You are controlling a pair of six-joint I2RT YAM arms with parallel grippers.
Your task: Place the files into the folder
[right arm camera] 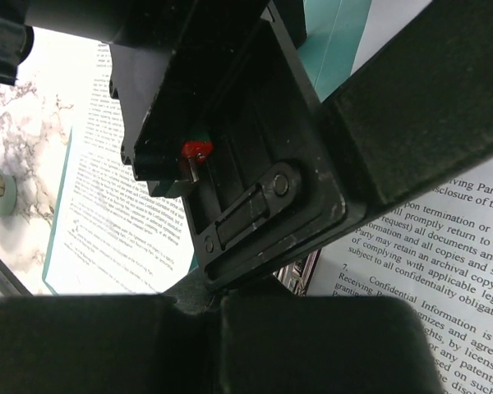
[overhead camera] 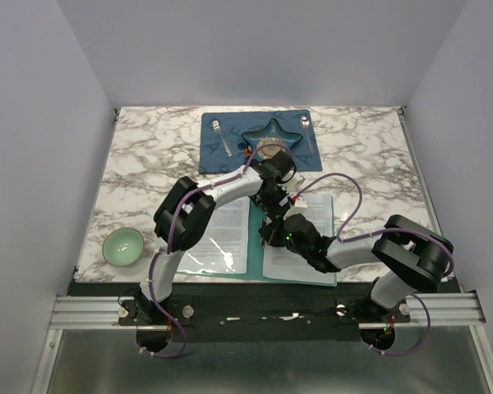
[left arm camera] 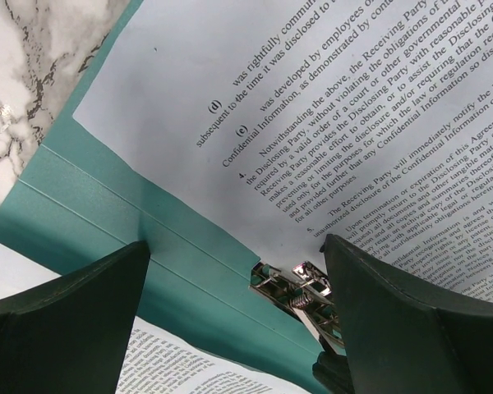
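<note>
Some of the clip [left arm camera: 294, 289] (silver) hides behind the left tool [left arm camera: 234, 246].

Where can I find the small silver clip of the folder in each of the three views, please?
Top external: hidden where the left arm and right arm meet over the folder.
Left wrist: the clip sits low, right of centre, between the open left tool's fingers.
Right wrist: only a sliver of the clip, lower centre-right, under a black housing.
Shared landmark: the teal folder spine.
</note>
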